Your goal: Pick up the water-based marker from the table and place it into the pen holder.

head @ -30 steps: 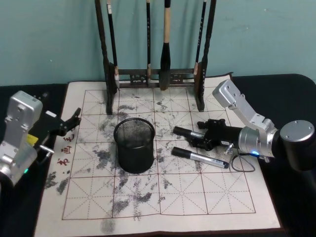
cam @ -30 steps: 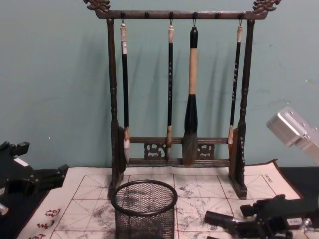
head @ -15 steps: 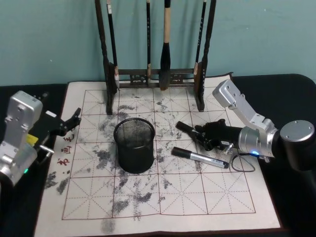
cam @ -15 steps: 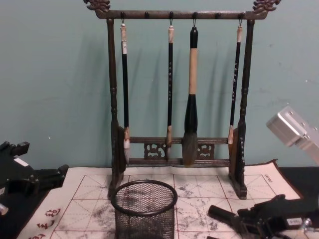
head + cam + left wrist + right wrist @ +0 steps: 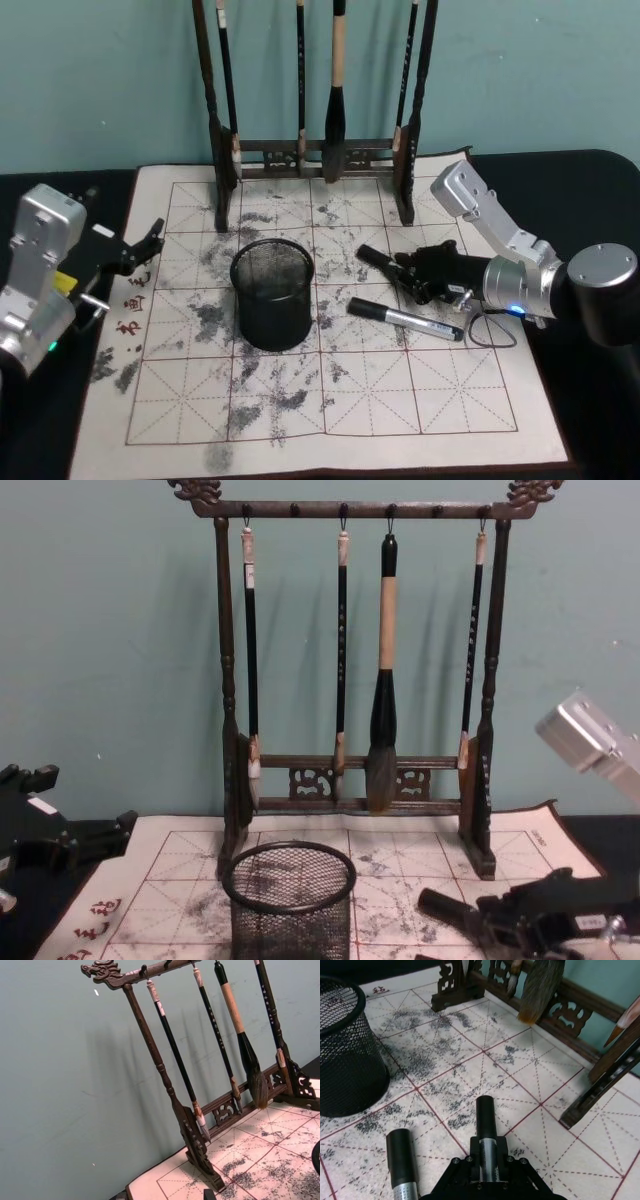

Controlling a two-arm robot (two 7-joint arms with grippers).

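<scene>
Right gripper (image 5: 412, 270) sits to the right of the pen holder (image 5: 272, 292), near it but apart. Its jaws are clamped on the water-based marker (image 5: 375, 258) approx mid-barrel. The dark cap end sticks out twd the holder. In the chest view that end (image 5: 445, 908) looks tipped up a bit, but can't tell if the marker is fully clear of the practice mat (image 5: 330, 400). In the right wrist view the barrel (image 5: 485, 1115) sits square btwn the jaws.

A second marker (image 5: 405, 320) lies flat on the mat, also right of the holder and a bit nearer the robot than the held one, touching neither. Brush rack (image 5: 310, 155) stands behind the holder w/ brushes hanging. Left gripper (image 5: 140, 250) is idle well to the holder's left at the mat's edge, jaws apart.

Handling, as a judgement:
- The marker is prob light, stiff plastic and not fragile.
- It's smooth and round, so it can swivel or slip if gripped off-centre.
- A mid-barrel hold suits it: balanced, w/ the cap end free to lead in.
- The holder is light wire mesh w/ a wide mouth and nothing seen inside, so a knock on the rim could scoot or tip it.
- Best to go over the rim, tilt the marker near upright and let go low.
</scene>
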